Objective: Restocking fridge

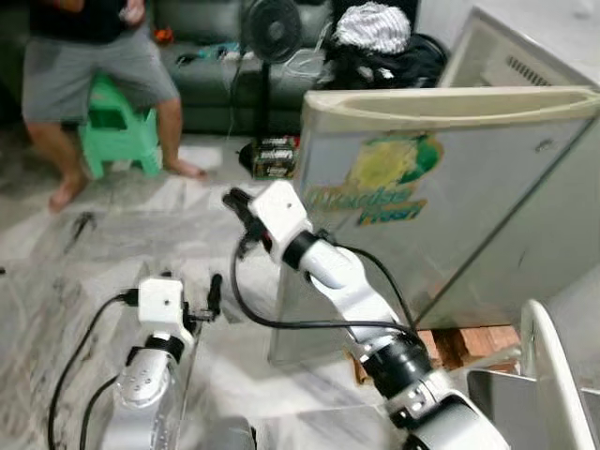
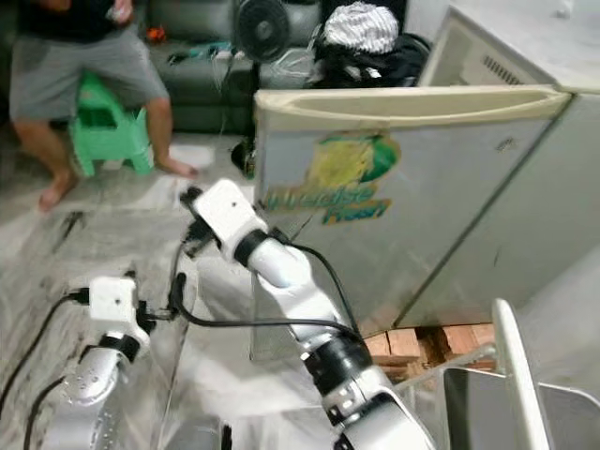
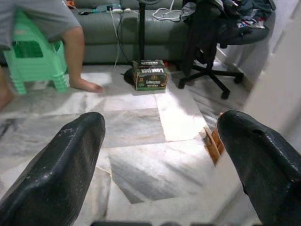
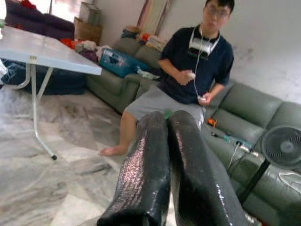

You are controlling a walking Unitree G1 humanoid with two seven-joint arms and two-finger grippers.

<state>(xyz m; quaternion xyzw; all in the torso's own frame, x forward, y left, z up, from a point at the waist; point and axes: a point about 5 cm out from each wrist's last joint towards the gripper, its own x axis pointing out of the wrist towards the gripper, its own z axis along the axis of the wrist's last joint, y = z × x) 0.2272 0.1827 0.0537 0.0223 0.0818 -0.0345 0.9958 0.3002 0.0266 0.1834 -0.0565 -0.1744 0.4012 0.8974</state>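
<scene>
A small grey-white fridge (image 1: 534,56) stands at the right on wooden blocks (image 1: 464,342). Its door (image 1: 487,216), with a green and yellow sticker (image 1: 384,178), faces me. My right gripper (image 1: 234,202) is raised just left of the door's left edge, not visibly touching it. In the right wrist view its two black fingers (image 4: 141,174) lie pressed together with nothing between them. My left gripper (image 1: 214,295) hangs lower at the left over the marble floor. Its fingers (image 3: 61,160) are wide apart and empty in the left wrist view.
A person (image 1: 89,56) sits on a green stool (image 1: 117,131) at the back left, before a grey sofa (image 3: 113,28). A standing fan (image 1: 272,28), a dark box (image 1: 274,156) and a chair piled with clothes (image 1: 375,37) stand behind. A white curved rim (image 1: 553,375) is at the lower right.
</scene>
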